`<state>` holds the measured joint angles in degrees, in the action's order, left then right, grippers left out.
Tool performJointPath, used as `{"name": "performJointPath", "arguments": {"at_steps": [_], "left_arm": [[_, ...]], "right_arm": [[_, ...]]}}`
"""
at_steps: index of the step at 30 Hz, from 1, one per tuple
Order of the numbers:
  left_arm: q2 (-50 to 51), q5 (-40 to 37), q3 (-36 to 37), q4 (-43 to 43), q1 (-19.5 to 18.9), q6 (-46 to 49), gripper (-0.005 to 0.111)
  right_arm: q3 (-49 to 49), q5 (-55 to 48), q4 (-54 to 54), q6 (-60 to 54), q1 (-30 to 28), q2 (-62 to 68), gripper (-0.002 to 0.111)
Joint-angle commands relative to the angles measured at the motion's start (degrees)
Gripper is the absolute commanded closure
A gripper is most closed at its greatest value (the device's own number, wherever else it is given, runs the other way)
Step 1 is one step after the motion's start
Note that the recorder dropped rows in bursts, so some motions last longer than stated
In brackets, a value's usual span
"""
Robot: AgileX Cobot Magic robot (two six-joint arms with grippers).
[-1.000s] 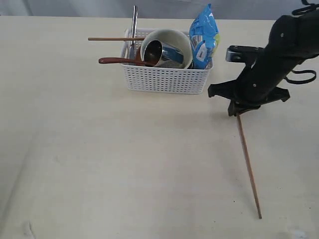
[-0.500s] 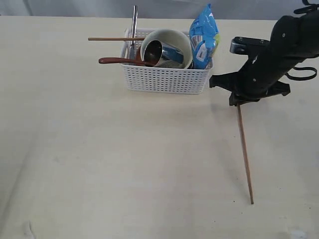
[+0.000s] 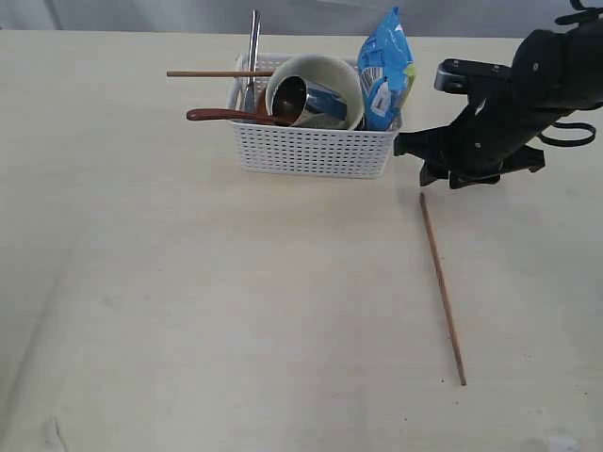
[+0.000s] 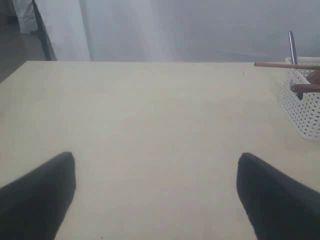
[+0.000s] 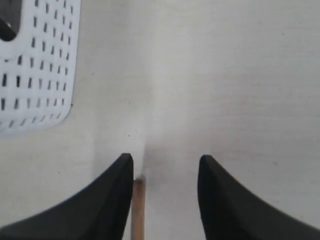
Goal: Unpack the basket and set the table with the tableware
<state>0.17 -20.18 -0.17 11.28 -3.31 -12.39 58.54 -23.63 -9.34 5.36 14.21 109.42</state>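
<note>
Right claw (image 5: pixel 165 172) spread apart, gripping nothing, hovering just off right end of basket (image 3: pixel 311 151). Loose chopstick (image 3: pixel 442 287) flat on table (image 3: pixel 188 301), one end just under that claw beside a finger's inner edge, rest running away from basket. Left claw (image 4: pixel 155 200) spread wide, empty, well apart from basket. Bowl (image 3: pixel 325 59), mug (image 3: pixel 311 102), spoon (image 3: pixel 226 116), second chopstick (image 3: pixel 212 73) in basket.

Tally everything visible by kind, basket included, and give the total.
Chopsticks: 2
Spoon: 1
Steel utensil (knife or fork, cannot tell): 1
Bowl: 1
Mug: 1
Snack bag: 1
Basket: 1
Total: 8
</note>
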Motion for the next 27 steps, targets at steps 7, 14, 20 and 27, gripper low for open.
{"name": "performJointPath", "arguments": {"at_steps": [7,14,20,27], "left_arm": [[-0.2,0.3,0.2,0.2,-0.1,-0.3,0.026],[-0.2,0.3,0.2,0.2,-0.1,-0.3,0.026],[-0.2,0.3,0.2,0.2,-0.1,-0.3,0.026],[-0.2,0.3,0.2,0.2,-0.1,-0.3,0.026]], "right_arm": [[7.1,-6.2,2.6,-0.1,-0.7,-3.8,0.067],[13.9,-12.0,3.8,-0.1,-0.7,-11.2,0.067],[18.9,-15.4,3.6,-1.0,-0.3,-17.2,0.067],[21.7,-16.8,3.3,-5.1,3.7,-18.8,0.042]]}}
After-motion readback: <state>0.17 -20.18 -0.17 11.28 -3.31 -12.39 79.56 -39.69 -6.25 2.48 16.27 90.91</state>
